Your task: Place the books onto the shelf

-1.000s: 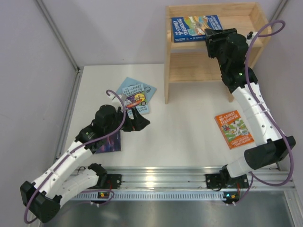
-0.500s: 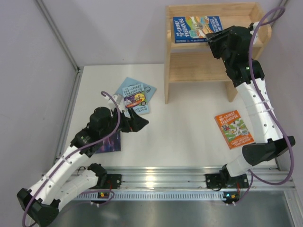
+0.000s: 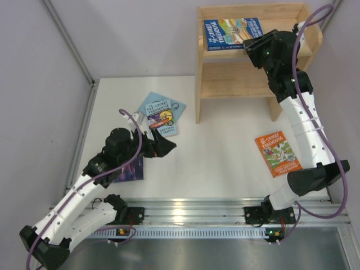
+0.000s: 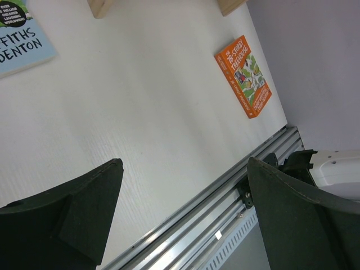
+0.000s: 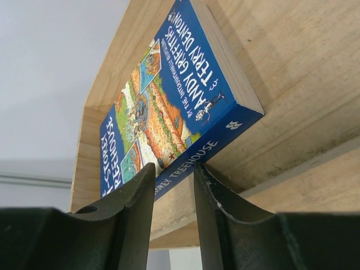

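White-shelled left arm (image 3: 76, 194) and right arm (image 3: 306, 132), black joints, black left hand (image 4: 185, 162) and right hand (image 5: 174, 169), looping purple cables (image 3: 139, 128).

Dark blue book (image 5: 180, 95), cover: "ANDY GRIFFITHS", "TERRY DENTON", "STOREY TREEHOUSE"; spine: "…OREY TREEHOUSE". Orange book (image 4: 243, 76), cover: "STOREY TREEHOUSE". Light blue book (image 4: 22, 45), cover: "…FITHS", "…DENTON".

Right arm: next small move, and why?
Probably keep the right pincer at the shelf and close it at the blue book. The blue book already lies flat on the top level; the fingers sit at its spine, narrowly apart, clamping nothing.
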Robot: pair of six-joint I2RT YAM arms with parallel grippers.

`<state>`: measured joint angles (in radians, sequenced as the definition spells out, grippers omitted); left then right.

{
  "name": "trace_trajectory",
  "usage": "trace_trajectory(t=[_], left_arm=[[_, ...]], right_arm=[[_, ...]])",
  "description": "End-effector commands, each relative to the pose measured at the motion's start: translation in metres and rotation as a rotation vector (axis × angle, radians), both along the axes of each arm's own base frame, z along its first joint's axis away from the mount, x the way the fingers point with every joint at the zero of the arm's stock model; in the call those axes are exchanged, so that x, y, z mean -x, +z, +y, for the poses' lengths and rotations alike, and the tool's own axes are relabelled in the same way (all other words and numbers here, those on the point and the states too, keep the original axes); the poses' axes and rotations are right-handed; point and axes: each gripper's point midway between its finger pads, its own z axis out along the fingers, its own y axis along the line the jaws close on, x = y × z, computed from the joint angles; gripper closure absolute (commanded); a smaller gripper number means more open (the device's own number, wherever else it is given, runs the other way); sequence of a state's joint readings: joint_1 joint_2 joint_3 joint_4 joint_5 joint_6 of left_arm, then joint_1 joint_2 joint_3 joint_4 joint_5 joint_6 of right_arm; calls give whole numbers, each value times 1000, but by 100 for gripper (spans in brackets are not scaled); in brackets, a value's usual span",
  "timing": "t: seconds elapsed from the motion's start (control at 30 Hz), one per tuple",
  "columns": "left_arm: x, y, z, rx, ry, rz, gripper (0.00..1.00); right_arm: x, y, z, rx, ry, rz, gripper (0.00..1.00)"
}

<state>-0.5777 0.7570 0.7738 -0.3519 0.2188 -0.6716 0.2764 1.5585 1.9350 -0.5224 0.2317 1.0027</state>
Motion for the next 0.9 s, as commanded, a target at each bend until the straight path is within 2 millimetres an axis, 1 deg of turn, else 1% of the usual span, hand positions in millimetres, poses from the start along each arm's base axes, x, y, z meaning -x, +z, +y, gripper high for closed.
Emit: trace_trajectory(t=[0.0, 0.07, 0.1, 0.17, 0.2, 0.27, 0.33, 0.37, 0.4, 0.47, 0.5, 0.63, 0.73, 0.87], left_arm=[[-3, 6, -2, 10, 0, -29, 3], [-5, 6, -2, 9, 4, -28, 3], [-5, 6, -2, 8, 4, -29, 4], [-6, 4, -3, 5, 2, -25, 4], [-6, 3, -4, 4, 0, -18, 3], [-7, 4, -5, 7, -3, -19, 4], [-8, 4, -6, 6, -4, -16, 3], [-9, 4, -6, 5, -4, -15, 4], [-10, 4, -7, 4, -4, -14, 4], [-10, 4, -7, 5, -4, -11, 4], [-11, 4, -8, 6, -2, -12, 4], [-12, 4, -10, 12, -4, -6, 4], [-12, 3, -10, 15, -6, 1, 4], [-11, 1, -10, 15, -4, 2, 4]], right_arm=[[-15, -18, 6, -1, 29, 15, 66], [-17, -17, 9, -26, 35, 1, 67], [-19, -23, 11, -47, 35, 9, 67], [-18, -16, 14, -85, 44, -26, 68], [-20, -23, 15, -107, 42, -14, 68], [-19, -18, 18, -134, 44, -32, 69], [-20, -20, 21, -164, 50, -34, 69], [-20, -16, 23, -180, 56, -50, 69], [-19, -20, 27, -209, 63, -44, 69], [-18, -21, 31, -240, 74, -48, 69], [-18, -24, 36, -262, 87, -41, 69], [-15, -29, 44, -285, 105, -20, 68], [-12, -34, 43, -275, 99, 13, 66], [-14, -41, 44, -266, 99, 34, 67]])
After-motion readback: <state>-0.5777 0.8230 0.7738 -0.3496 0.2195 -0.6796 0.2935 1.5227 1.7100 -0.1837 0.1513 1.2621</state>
